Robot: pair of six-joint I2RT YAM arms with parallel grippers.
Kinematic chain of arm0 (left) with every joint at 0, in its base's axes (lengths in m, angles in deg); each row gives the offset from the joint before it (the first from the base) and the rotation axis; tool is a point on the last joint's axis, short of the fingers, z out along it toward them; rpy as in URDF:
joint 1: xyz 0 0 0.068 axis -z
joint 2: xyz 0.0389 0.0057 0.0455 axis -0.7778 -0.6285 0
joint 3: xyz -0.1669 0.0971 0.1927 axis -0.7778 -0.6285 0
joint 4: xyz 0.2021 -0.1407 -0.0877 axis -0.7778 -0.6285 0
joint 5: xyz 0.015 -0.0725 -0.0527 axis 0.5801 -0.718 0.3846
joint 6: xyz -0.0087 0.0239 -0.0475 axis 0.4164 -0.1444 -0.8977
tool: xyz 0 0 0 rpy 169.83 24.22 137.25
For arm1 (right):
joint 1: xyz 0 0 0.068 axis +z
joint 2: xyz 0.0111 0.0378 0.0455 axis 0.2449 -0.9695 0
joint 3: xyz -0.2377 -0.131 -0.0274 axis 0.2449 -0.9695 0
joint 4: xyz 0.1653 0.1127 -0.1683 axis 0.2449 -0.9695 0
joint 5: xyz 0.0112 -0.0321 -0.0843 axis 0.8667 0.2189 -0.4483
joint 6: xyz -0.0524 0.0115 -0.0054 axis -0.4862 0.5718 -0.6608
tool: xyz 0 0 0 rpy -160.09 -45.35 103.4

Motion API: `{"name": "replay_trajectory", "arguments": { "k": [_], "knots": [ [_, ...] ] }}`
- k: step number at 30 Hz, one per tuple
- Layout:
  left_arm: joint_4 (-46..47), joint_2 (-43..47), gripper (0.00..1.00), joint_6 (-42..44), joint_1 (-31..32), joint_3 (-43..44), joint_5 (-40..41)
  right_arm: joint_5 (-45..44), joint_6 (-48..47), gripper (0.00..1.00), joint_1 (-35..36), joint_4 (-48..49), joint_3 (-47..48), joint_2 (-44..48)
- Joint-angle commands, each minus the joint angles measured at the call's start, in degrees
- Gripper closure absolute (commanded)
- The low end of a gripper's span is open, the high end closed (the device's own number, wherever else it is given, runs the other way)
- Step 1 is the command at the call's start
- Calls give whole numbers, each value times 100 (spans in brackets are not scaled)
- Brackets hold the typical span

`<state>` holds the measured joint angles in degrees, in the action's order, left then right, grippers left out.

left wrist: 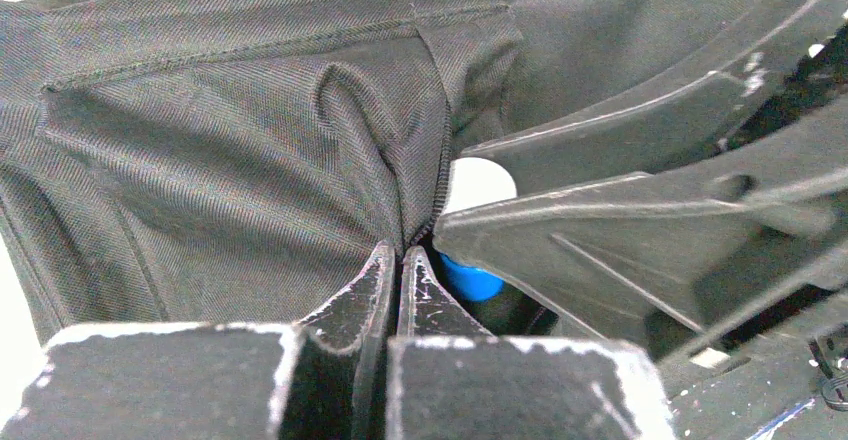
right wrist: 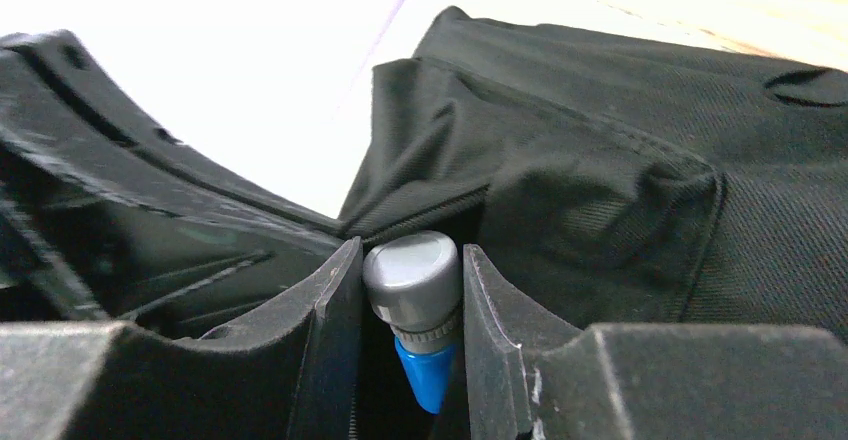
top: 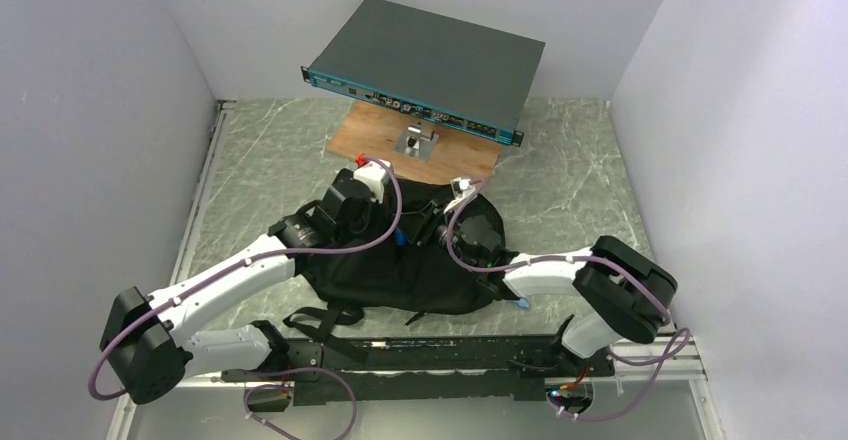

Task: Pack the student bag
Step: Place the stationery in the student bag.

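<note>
Top external, student bag [top: 400, 275] flat, straps [top: 320, 318] toward bases [top: 262, 345], left tool [left wrist: 397, 253] pinching its fabric, right tool [right wrist: 410, 248] gripping grey-capped tube [right wrist: 412, 278].

Student bag [top: 398, 278] before rack device [top: 432, 56]

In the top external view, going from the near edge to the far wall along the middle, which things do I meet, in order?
The black base rail → student bag → wooden board → dark grey rack-mount device with a teal front.
</note>
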<state>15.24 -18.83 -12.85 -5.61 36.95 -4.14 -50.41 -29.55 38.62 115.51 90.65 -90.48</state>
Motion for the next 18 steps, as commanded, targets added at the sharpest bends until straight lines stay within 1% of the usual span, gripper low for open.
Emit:
{"name": "replay_trajectory", "arguments": {
  "k": [1, 2, 3, 4, 5, 6, 7, 9, 10, 11, 15, 18],
  "knots": [
    [229, 101, 100, -18, 2, 87, -236, -160, 7, 88, 55, 615, 20, -31],
    [210, 83, 100, 1, -15, 91, -200, -84, 16, 83, 97, 534, -46, 95],
    [168, 58, 100, 26, -37, 91, -182, -16, 43, 75, 127, 369, -94, 243],
    [144, 40, 100, 52, -57, 99, -158, 15, 54, 67, 134, -35, -50, 398],
    [119, 33, 100, 71, -75, 107, -153, 32, 6, 59, 130, -666, 90, 590],
    [101, 32, 100, 89, -92, 109, -152, -42, -106, 49, 130, -1441, 321, 751],
    [98, 44, 100, 105, -104, 109, -150, 77, -260, 38, 127, -2352, 577, 815],
    [81, 84, 100, 116, -129, 92, -152, 317, -534, 34, 58, -3325, 1017, 914],
    [70, 104, 100, 114, -133, 80, -160, 439, -619, 28, 56, -3461, 1004, 995],
    [87, 117, 100, 112, -137, 57, -174, 567, -623, 26, 26, -3618, 1005, 1061],
    [169, 117, 100, 105, -159, -11, -223, 170, -762, 24, -90, -4626, 968, 1719],
    [106, 111, 100, 121, -177, 4, -244, -383, -527, 24, -438, -5890, 1070, 2332]
  ]
}}
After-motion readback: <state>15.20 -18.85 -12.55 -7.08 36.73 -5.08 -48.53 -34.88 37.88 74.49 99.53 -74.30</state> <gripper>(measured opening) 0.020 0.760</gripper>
